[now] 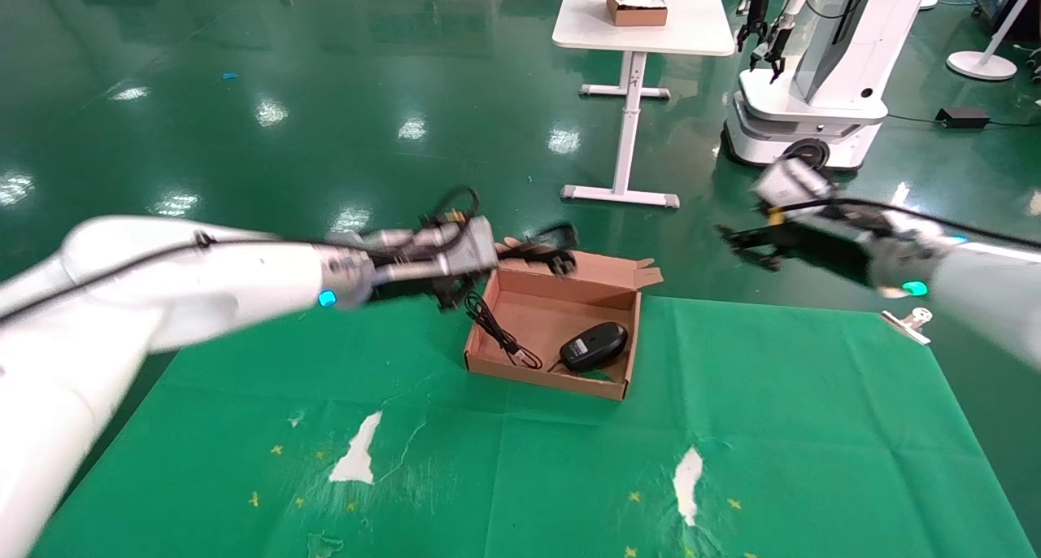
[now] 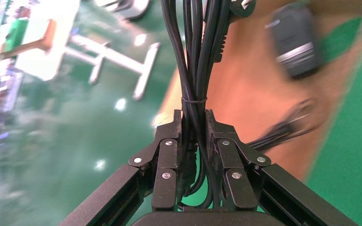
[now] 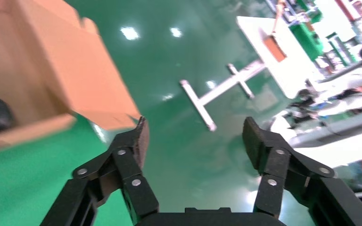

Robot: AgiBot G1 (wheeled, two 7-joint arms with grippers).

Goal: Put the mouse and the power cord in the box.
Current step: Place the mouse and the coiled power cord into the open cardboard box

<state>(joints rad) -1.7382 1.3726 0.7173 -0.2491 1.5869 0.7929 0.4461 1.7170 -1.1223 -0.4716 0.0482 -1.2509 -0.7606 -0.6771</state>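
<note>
Brown cardboard forms the box (image 1: pixel 553 314), which sits open on the green cloth (image 1: pixel 732 428) with its lid flap folded back on the far side. Inside it, toward the near right corner, lies the mouse (image 1: pixel 594 346), belly up, and its thin cable (image 1: pixel 498 330) is coiled at the box's left side, partly draped over the left wall.

At the far left corner of the box hangs the left gripper (image 1: pixel 455 285), its fingers (image 2: pixel 169 146) clamped on the power cord (image 2: pixel 195 70). The bundled loops pass straight between the two pads, bound with a thin tie just beyond the fingertips. In the head view the cord's chunky plug (image 1: pixel 561 259) reaches over the box's back edge, above the floor of the box and not yet resting in it.

Well to the right of the box, above the cloth's far edge, hangs the right gripper (image 1: pixel 744 245), its fingers (image 3: pixel 136 139) spread wide with nothing between them. Farther off beyond the box stands a white table (image 1: pixel 642 21) bearing a smaller brown box (image 1: pixel 636 6), with another white robot (image 1: pixel 813 78) just right of it.
</note>
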